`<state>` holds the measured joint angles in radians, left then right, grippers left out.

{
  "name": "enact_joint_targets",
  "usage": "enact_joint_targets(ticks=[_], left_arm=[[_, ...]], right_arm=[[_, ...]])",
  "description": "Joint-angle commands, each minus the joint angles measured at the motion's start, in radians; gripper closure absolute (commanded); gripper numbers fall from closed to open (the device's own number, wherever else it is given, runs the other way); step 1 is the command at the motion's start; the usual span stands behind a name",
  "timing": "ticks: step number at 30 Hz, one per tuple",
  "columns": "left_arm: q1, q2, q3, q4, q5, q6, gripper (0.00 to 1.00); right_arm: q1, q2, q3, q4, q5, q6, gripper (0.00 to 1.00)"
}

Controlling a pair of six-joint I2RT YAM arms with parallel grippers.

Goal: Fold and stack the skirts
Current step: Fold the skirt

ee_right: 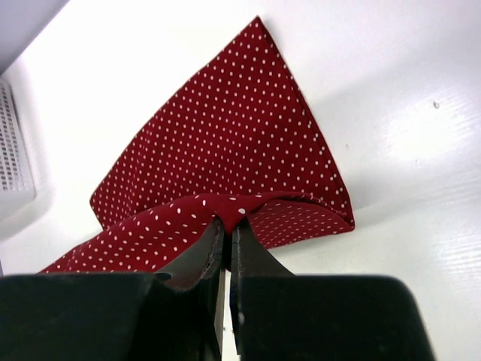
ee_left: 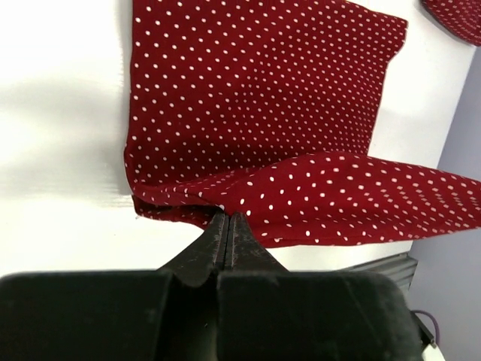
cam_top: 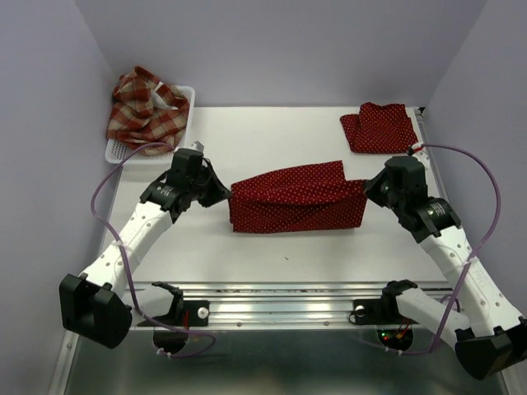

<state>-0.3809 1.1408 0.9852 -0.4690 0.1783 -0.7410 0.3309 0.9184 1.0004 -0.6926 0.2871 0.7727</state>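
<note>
Nearest me, along the bottom of the overhead frame, the metal rail [cam_top: 288, 295] carries both arm bases. The arms reach up and inward from the lower corners. Just above, at the centre of the white table [cam_top: 272, 136], the centre dotted skirt [cam_top: 296, 199] lies as a wide dark red band with white dots, its long side running left to right. I see the left gripper [cam_top: 224, 196] at its left end and the right gripper [cam_top: 369, 191] at its right end, each touching the cloth.

On the left wrist camera the fingers [ee_left: 218, 237] are pressed together with a fold of the skirt's edge pinched at their tips, so that pincer is clenched on the cloth. One layer arches up from the pinch toward the right of the frame, above the part lying flat. On the right wrist camera the fingers [ee_right: 248, 248] likewise grip a hem, and a raised flap runs off to the lower left.

Farther back, at the upper right of the overhead frame, the folded dotted skirt [cam_top: 379, 127] sits flat near the table's far corner, well apart from the held one. At the upper left, the plaid skirt [cam_top: 146, 111] is heaped in the white mesh basket [cam_top: 117, 153], spilling over its rim.
</note>
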Motion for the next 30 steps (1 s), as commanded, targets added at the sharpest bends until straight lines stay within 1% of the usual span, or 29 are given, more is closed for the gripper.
enact_joint_targets(ticks=[1,5,10,13,18,25,30], left_arm=[[0.022,0.066,0.066,0.021,-0.022,0.035,1.0],[0.048,0.117,0.116,0.009,-0.068,0.058,1.0],[0.065,0.195,0.139,0.035,-0.056,0.08,1.0],[0.069,0.249,0.162,0.041,-0.086,0.074,1.0],[0.085,0.313,0.174,0.067,-0.108,0.077,1.0],[0.097,0.415,0.205,0.09,-0.125,0.086,1.0],[0.1,0.481,0.23,0.138,-0.129,0.089,1.0]], right_arm=[[0.005,0.029,0.05,0.142,0.104,-0.024,0.99],[0.005,0.095,0.064,0.192,0.13,-0.036,0.99],[0.005,0.195,0.079,0.232,0.144,-0.043,0.99],[-0.006,0.249,0.083,0.26,0.165,-0.046,0.99],[-0.042,0.339,0.086,0.314,0.156,-0.064,0.99],[-0.062,0.464,0.098,0.393,0.152,-0.085,0.99],[-0.082,0.533,0.109,0.441,0.152,-0.087,0.99]])
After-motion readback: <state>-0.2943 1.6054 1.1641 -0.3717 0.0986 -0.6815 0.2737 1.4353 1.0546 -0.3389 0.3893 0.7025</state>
